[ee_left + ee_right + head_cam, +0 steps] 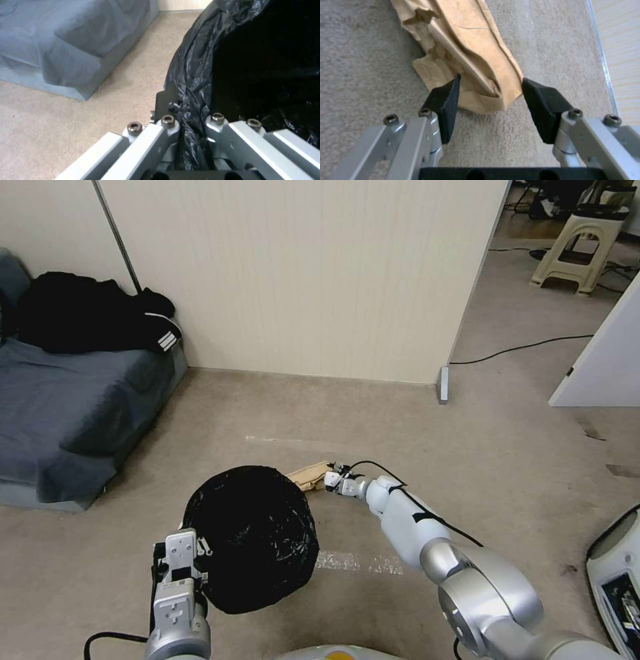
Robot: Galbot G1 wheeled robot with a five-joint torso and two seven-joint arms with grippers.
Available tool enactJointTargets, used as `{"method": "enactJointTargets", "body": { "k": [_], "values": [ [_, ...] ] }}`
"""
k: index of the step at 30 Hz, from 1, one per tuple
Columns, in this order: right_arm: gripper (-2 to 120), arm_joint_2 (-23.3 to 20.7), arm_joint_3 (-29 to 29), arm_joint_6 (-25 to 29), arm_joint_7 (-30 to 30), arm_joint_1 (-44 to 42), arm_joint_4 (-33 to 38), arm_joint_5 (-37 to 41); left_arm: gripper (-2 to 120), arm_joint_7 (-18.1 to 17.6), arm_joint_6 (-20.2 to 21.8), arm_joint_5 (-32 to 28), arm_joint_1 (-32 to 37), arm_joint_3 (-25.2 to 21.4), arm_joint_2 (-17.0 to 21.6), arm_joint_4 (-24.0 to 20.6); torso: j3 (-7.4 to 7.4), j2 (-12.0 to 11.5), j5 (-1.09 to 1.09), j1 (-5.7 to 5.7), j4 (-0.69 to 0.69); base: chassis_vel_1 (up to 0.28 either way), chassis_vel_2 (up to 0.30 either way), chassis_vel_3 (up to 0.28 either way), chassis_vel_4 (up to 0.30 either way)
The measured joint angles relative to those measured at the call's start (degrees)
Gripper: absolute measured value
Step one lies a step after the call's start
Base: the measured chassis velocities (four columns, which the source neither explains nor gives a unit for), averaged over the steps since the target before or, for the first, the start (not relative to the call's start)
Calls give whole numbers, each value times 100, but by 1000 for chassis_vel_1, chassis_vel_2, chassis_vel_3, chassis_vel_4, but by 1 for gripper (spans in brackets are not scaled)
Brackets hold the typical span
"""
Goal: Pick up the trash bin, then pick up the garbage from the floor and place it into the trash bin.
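While our left gripper (pixel 193 553) clamped the bin's (pixel 257 537) bagged rim, holding it above the carpet (pixel 500 467), our right gripper (pixel 490 95) stood part open at floor level, the tan paper's (pixel 470 55) near end lying between its jaws, unpinched.

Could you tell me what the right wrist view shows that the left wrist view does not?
Right wrist view alone: the right gripper open, its black fingers straddling the near end of the crumpled tan paper lying on the carpet, with a pale wall panel alongside.

Left wrist view alone: the left gripper shut on the trash bin, pinching its black-bagged rim, and a grey-blue mattress beyond.

Both share the beige floor.
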Motion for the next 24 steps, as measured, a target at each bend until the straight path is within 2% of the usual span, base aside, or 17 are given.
{"method": "enactJointTargets", "body": {
  "k": [15, 24],
  "values": [
    [47, 0, -52, -53, 6, 129, -120, 15, 0, 3, -16, 46, -1, 48, 0, 41, 0, 0, 0, 0, 0, 0, 0, 0, 0],
    [25, 0, -42, -71, 6, 165, -164, 23, 0, 4, -28, 81, 4, 78, 0, 59, 0, 0, 0, 0, 0, 0, 0, 0, 0]
  ]
}}
